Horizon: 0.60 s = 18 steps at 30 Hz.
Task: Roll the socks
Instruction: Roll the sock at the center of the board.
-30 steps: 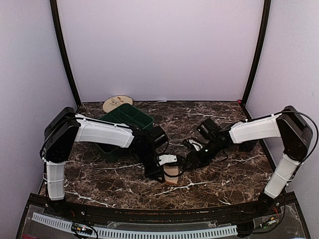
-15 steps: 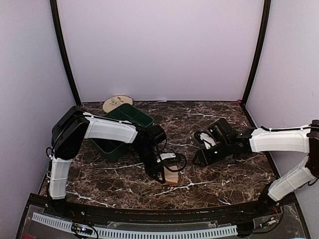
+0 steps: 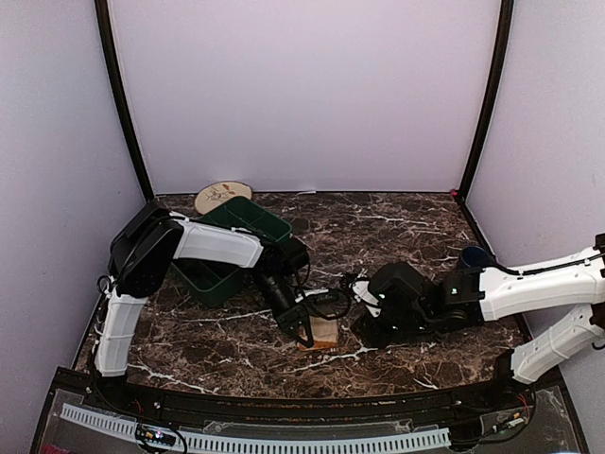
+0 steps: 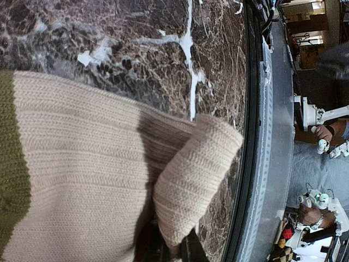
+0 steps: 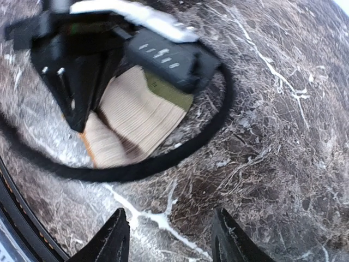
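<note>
A tan ribbed sock (image 4: 82, 180) with an olive-green band lies on the marble near the table's front edge (image 3: 324, 333). In the left wrist view one end of it is folded over. My left gripper (image 4: 173, 250) is shut on that fold, and only the dark fingertips (image 4: 199, 248) show at the bottom. From above, the left gripper (image 3: 304, 329) sits right over the sock. My right gripper (image 5: 173, 240) hovers open over bare marble just right of the sock (image 5: 139, 117), its fingers (image 5: 115, 240) apart and holding nothing. It stands close beside the left one (image 3: 367, 324).
A dark green divided bin (image 3: 232, 241) stands behind the left arm, with a round beige plate (image 3: 223, 196) at the back wall behind it. A black cable (image 5: 163, 164) loops from the left wrist around the sock. The table's front rail (image 4: 256, 164) runs close by.
The right arm has swung out and then come up and left, close to the sock, its jaws narrowing a little. The left gripper keeps its hold on the sock, shifting only slightly.
</note>
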Each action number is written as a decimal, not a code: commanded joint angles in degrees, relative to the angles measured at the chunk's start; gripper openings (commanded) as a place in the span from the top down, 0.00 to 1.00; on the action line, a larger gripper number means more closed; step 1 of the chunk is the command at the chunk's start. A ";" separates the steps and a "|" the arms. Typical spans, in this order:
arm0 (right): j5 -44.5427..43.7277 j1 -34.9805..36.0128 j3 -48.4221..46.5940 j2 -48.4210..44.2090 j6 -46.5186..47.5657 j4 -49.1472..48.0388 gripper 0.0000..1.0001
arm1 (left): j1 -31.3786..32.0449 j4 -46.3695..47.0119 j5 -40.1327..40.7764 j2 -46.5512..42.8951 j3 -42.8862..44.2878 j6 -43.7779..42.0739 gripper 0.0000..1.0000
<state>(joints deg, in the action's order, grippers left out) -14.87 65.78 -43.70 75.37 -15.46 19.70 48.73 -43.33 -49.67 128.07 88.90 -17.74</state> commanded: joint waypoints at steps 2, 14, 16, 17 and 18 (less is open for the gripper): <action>-10.46 7.63 -1.53 0.54 3.97 0.86 0.51 | -0.39 -3.35 2.57 4.07 0.34 0.32 1.00; -17.84 17.80 -4.27 8.99 14.88 -1.49 0.51 | -0.56 -3.78 1.40 4.73 0.35 0.62 1.00; -18.52 17.85 -4.19 9.70 17.32 -2.99 0.50 | -0.65 -3.78 1.40 4.76 0.31 0.66 1.00; -18.85 17.88 -4.37 10.23 18.67 -3.49 0.50 | -0.70 -3.78 1.27 4.77 0.27 0.64 1.00; -19.13 17.88 -4.66 10.98 19.93 -3.69 0.49 | -0.74 -3.78 1.16 4.85 0.22 0.61 1.00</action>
<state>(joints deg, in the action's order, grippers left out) -30.55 83.35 -46.61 84.86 -1.76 19.42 47.99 -44.84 -53.28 129.99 90.04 -17.30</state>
